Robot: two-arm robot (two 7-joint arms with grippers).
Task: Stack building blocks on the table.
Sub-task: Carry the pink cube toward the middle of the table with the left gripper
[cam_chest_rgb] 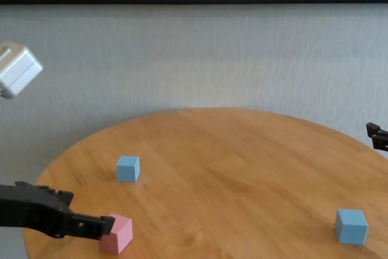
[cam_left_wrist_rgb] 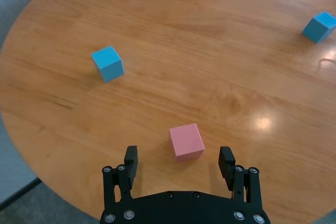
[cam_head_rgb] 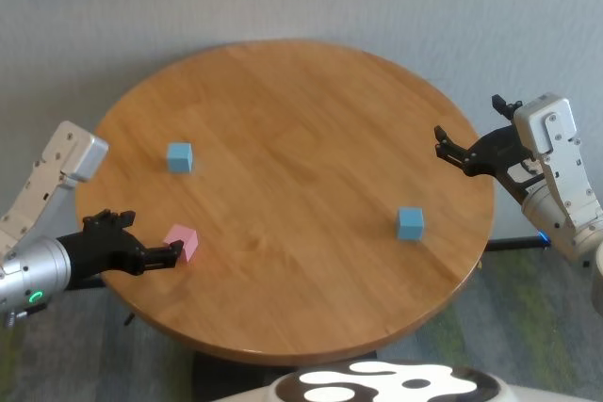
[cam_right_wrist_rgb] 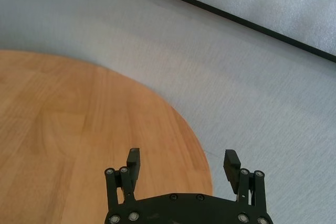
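Left gripper (cam_left_wrist_rgb: 179, 163) open, facing skewed pink cube (cam_left_wrist_rgb: 186, 141).

Three small matte cubes lie apart on the round wooden table (cam_head_rgb: 311, 120), unstacked: a pink cube (cam_head_rgb: 183, 241) near left, one blue cube (cam_head_rgb: 179, 156) farther left, another blue cube (cam_head_rgb: 410, 223) near right.

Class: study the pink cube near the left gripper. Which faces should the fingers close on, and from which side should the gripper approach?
Grip the pink cube on its two opposite side faces, coming from the table's near-left edge, where the open left gripper already faces it. The cube rests flat with free space around it. The right gripper hangs open at the table's right edge.
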